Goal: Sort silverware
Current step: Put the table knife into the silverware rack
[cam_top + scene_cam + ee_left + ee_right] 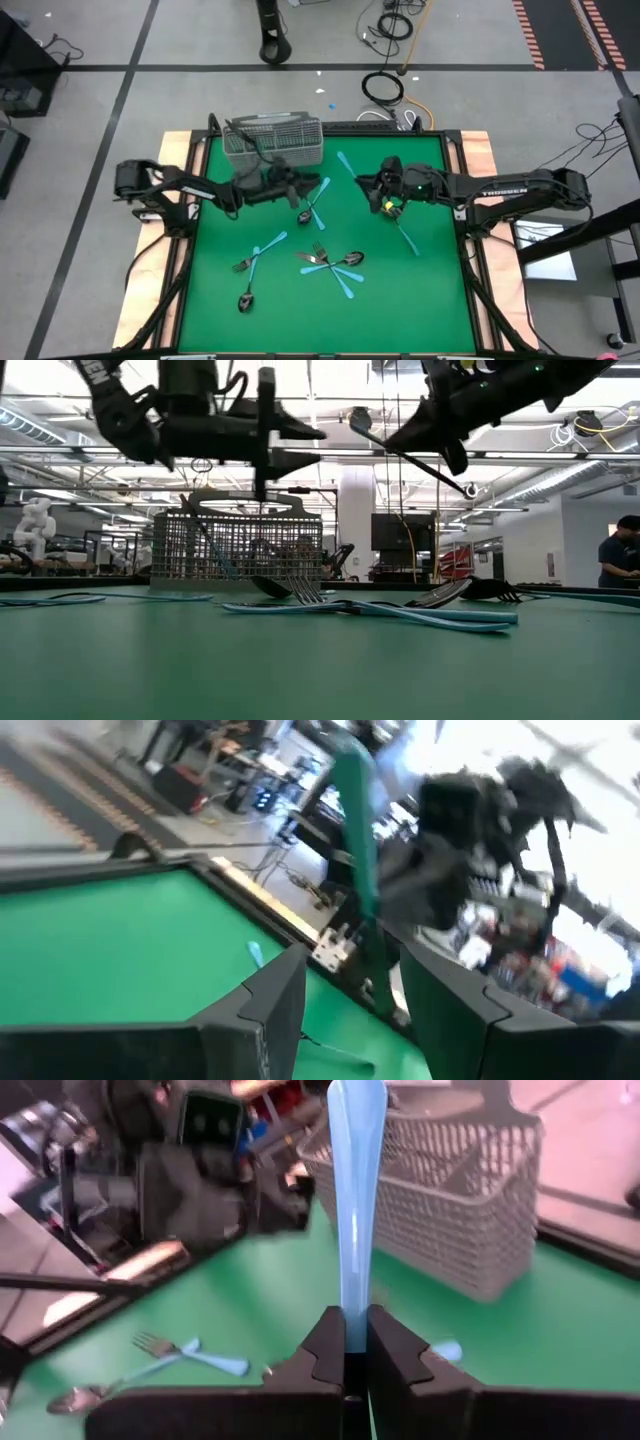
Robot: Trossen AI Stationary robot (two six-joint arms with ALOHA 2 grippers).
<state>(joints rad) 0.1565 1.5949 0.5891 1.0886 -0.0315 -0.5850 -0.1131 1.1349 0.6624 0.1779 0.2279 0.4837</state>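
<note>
My right gripper [368,183] hangs above the green mat's far middle, shut on a piece of silverware with a light blue handle [347,165]. My left gripper [308,184] hovers just left of it, near the basket, open [350,1010] with nothing between its fingers. More silverware lies flat on the mat: a pair [314,200] under the left gripper, a cluster [330,262] near the middle, two pieces [258,255] at the near left, and one blue piece [406,238] on the right. My right gripper pinches the light blue handle [350,1295] between its two fingers. The handle's broad free end [355,1105] sticks out ahead of the fingertips, slanting up across the fingers, toward the basket. The piece is lifted clear of the mat and slants [410,455] in the low view. Its head end shows below the gripper.
A grey wire-mesh basket [275,140] stands at the mat's far left, close behind the left gripper. The green mat [420,300] has a raised dark border and wooden margins [480,160]. Bare mat shows at the near right.
</note>
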